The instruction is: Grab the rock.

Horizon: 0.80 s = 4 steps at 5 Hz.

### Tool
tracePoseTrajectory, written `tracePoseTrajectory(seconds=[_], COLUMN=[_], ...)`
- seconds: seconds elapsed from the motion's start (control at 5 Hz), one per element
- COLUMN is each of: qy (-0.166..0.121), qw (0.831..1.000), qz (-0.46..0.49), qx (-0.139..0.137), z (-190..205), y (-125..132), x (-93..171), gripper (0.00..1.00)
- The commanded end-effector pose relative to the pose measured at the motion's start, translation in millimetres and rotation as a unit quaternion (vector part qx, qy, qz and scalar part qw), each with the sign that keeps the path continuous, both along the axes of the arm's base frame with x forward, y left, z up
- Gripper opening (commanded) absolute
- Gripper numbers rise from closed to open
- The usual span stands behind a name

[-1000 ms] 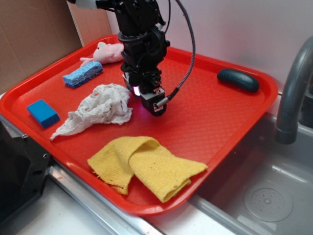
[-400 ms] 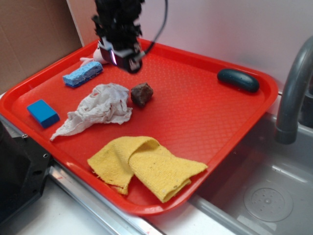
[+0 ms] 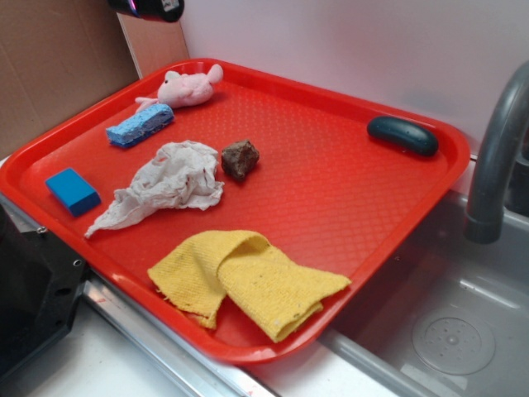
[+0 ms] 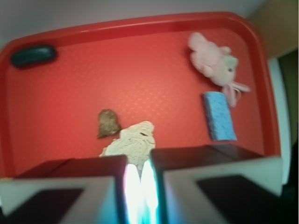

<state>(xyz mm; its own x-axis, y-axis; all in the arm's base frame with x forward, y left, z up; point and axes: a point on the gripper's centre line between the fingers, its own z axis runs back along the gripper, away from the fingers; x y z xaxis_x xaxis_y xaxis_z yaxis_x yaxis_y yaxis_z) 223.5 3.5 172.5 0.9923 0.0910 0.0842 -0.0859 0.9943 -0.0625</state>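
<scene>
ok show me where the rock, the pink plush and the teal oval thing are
rock (image 3: 240, 158): exterior view, middle of its lumpy top.
pink plush (image 3: 187, 88): exterior view, its body.
teal oval thing (image 3: 402, 135): exterior view, centre of its smooth top.

Red plastic tray (image 3: 347, 207) with a fine dimpled diamond texture. Lumpy stone rock (image 3: 240, 158): dark brown-grey, reddish flecks. Crumpled rag (image 3: 169, 179): off-white with faint pinkish marks. Folded woven cloth (image 3: 248, 279): mustard yellow with small dark specks. Rectangular sponge (image 3: 140, 126): light blue, speckled. Small block (image 3: 73, 191): solid mid-blue. Plush toy (image 3: 188, 87): pale pink. Smooth oval object (image 3: 402, 135): dark teal. Curved faucet (image 3: 496, 157): grey.
</scene>
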Motion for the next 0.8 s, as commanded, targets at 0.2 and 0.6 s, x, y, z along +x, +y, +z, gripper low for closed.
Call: tracePoseTrajectory(seconds=[0.2, 0.6], qy=[0.008, 0.043], qw=[0.999, 0.997], qz=[-0.024, -0.041], qx=[0.022, -0.038], z=[-84, -135], y=[-28, -45], x=[10, 26], gripper=[1.00, 1.00])
